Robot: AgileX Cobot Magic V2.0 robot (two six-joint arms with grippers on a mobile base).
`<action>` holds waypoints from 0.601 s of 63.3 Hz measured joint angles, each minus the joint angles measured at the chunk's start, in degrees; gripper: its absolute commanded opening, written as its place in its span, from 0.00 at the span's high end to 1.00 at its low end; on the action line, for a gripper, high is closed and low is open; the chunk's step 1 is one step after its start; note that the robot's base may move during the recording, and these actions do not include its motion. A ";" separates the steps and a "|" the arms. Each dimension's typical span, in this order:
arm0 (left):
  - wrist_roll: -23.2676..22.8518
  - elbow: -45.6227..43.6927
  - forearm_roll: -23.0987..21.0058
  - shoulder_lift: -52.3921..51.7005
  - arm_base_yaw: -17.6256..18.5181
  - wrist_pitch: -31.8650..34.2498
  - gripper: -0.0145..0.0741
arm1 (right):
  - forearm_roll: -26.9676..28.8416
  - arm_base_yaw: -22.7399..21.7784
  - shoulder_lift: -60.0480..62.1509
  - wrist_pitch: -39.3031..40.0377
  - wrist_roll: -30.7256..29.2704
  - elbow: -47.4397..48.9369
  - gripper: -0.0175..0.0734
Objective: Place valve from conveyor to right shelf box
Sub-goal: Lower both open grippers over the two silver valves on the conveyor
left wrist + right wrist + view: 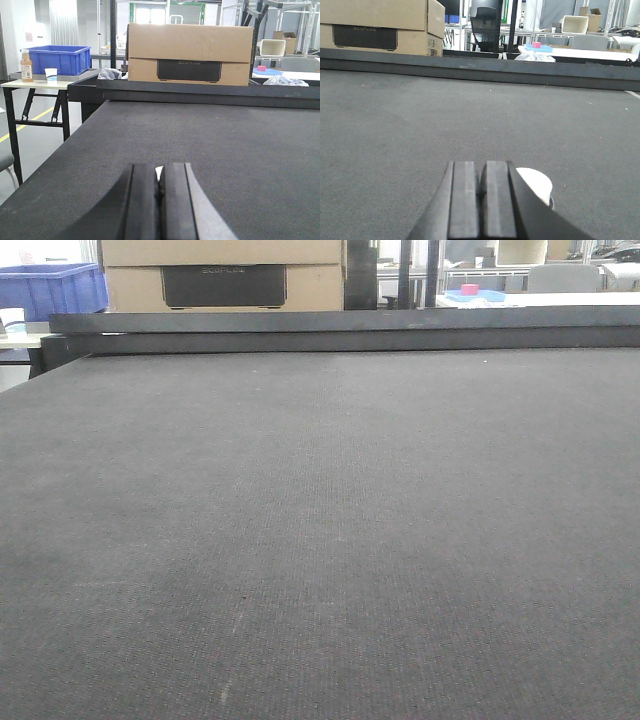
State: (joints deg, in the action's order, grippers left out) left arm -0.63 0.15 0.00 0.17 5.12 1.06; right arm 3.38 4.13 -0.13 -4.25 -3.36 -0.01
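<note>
Found no clear valve on conveyor (320,540). Held left gripper (159,176) and right gripper (482,174) low over it, fingers pressed together, empty, probably parked awaiting a part. Noted white rounded thing (536,184) beside right gripper; couldn't tell what.

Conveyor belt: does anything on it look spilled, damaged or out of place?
Nothing spilled or torn on the belt. Only a white rounded thing shows beside the right end effector; unclear what it is.

The left gripper (160,175) and the right gripper (482,172) each have two flat black fingers with grey sides sloping toward 5 and 7 o'clock.
</note>
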 measured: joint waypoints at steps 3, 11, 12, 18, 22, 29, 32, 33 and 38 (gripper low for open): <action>0.00 0.00 0.00 0.00 0.00 0.00 0.96 | 0.00 0.00 0.00 0.00 0.00 0.00 0.99; 0.00 0.00 0.00 0.00 0.00 0.00 0.96 | 0.00 0.00 0.00 0.00 0.00 0.00 0.99; 0.00 0.00 0.00 0.00 0.00 0.00 0.96 | 0.00 0.00 0.00 0.00 0.00 0.00 0.99; 0.00 0.00 0.00 0.00 0.00 0.00 0.96 | 0.00 0.00 0.00 0.00 0.00 0.00 0.99; 0.00 0.00 0.00 0.00 0.00 0.00 0.96 | 0.00 0.00 0.00 0.00 0.00 0.00 0.99; 0.00 0.00 0.00 0.00 0.00 0.00 0.96 | 0.00 0.00 0.00 0.00 0.00 0.00 0.99; 0.00 0.00 0.00 0.00 0.00 0.00 0.96 | 0.00 0.00 0.00 0.00 0.00 0.00 0.99; 0.00 0.00 0.00 0.00 0.00 0.00 0.96 | 0.00 0.00 0.00 0.00 0.00 0.00 0.99; 0.00 0.00 0.00 0.00 0.00 0.00 0.96 | 0.00 0.00 0.00 0.00 0.00 0.00 0.99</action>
State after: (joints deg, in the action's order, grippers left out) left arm -0.63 0.15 0.00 0.17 5.12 1.06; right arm 3.38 4.13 -0.13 -4.25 -3.36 -0.01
